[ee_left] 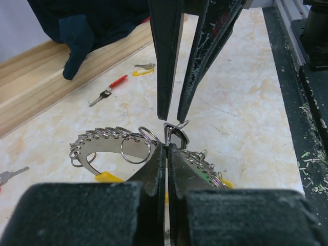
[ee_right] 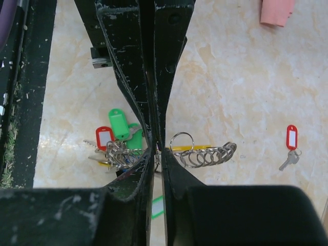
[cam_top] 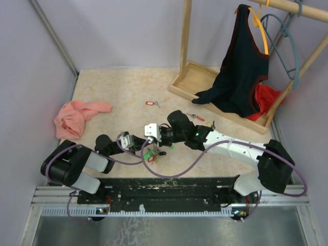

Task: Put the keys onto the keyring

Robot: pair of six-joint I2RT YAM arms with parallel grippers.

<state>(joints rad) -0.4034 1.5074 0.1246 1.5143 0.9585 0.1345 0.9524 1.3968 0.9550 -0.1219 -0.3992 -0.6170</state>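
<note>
One thin silvery keyring (ee_left: 102, 141) | left pincer (ee_left: 166, 148) pinching it; right pincer (ee_left: 172, 117) narrowly parted

We are looking at a beige, marbled worktop (cam_top: 123, 87). We are also seeing a silvery keyring (ee_right: 205, 155), a green tag (ee_right: 119, 123), a red tag (ee_right: 104, 137), a loose silver key (ee_right: 291, 138) tagged in red, a salmon-pink cloth (cam_top: 77, 117), and a navy tank top (cam_top: 241, 66) trimmed in red.
</note>
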